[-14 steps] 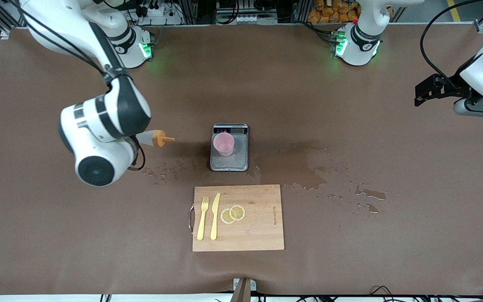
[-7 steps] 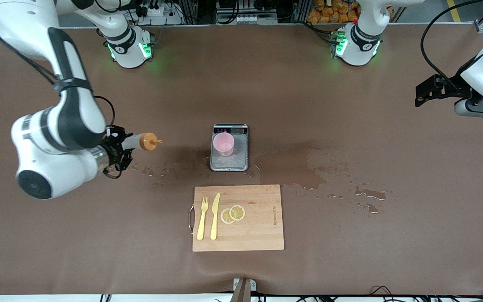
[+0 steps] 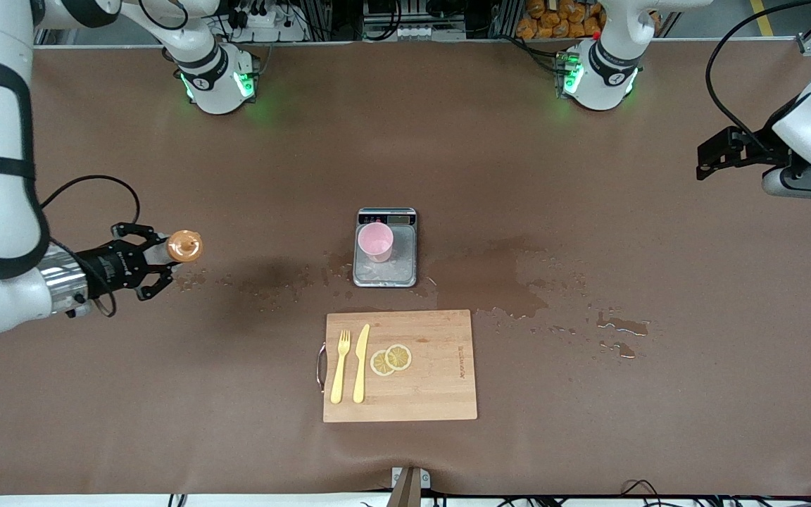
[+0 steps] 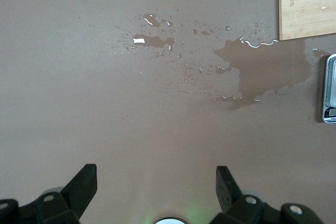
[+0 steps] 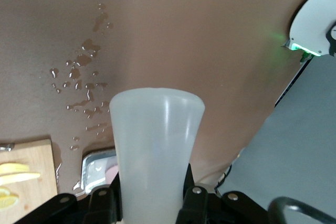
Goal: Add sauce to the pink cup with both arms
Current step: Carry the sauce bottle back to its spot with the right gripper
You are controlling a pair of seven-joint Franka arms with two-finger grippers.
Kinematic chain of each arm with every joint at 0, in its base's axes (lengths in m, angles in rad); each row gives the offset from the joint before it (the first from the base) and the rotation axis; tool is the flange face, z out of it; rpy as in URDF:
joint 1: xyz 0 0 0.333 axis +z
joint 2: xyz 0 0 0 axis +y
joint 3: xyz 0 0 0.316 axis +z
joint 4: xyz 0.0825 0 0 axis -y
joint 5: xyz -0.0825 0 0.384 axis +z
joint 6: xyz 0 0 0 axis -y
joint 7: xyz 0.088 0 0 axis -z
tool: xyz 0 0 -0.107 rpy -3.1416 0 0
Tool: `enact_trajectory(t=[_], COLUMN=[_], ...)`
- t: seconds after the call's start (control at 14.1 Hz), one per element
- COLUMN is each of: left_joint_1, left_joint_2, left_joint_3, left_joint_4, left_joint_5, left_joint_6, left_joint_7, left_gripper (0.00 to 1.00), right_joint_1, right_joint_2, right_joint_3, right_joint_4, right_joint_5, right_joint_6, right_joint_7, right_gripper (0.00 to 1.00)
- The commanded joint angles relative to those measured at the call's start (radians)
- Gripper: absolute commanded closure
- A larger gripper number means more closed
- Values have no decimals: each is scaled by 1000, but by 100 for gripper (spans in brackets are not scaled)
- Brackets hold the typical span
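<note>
Right claw [image 3: 159, 259] is gripping the sauce [image 3: 181, 246] above tabletop [image 3: 96, 394] at 9 o'clock of pink cup [image 3: 375, 242]; left claw [image 4: 156, 186] is waiting, gaping wide

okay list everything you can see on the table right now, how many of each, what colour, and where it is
sauce bottle: 1, whitish with orange cap, held at the right arm's end of the table
pink cup: 1, pink, on the scale
scale: 1, grey, mid-table
cutting board: 1, wooden, nearer the front camera than the scale
fork: 1, yellow, on the board
knife: 1, yellow, beside the fork
lemon slices: 2, yellow, on the board
spilled liquid: several wet patches
right gripper: black, shut on the sauce bottle
left gripper: black, open, waiting over the left arm's end
</note>
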Motion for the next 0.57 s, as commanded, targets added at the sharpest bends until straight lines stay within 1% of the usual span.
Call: enact_trajectory(t=[0.0, 0.07, 0.21, 0.35, 0.5], left_joint_1=[8, 8, 9, 9, 15], left_joint_2=[1, 1, 1, 7, 8], left_joint_3=[-2, -1, -1, -1, -1], left_joint_4=[6, 6, 5, 6, 8], left_joint_5=[-13, -13, -12, -9, -7], left_joint_6=[3, 3, 2, 2, 2], left_joint_7=[13, 10, 8, 7, 8], left_gripper=[0, 0, 0, 0, 0], right_joint_1=[-68, -98, -175, -207, -250], right_joint_2=[27, 45, 85, 108, 151], right_joint_3=[15, 15, 13, 13, 13], right_joint_4=[-30, -32, -56, -70, -72], right_joint_5=[62, 77, 152, 158, 165], right_joint_6=[-3, -3, -10, -9, -4], right_joint_7=[-120, -166, -269, -349, -405], right_gripper=[57, 55, 55, 55, 55])
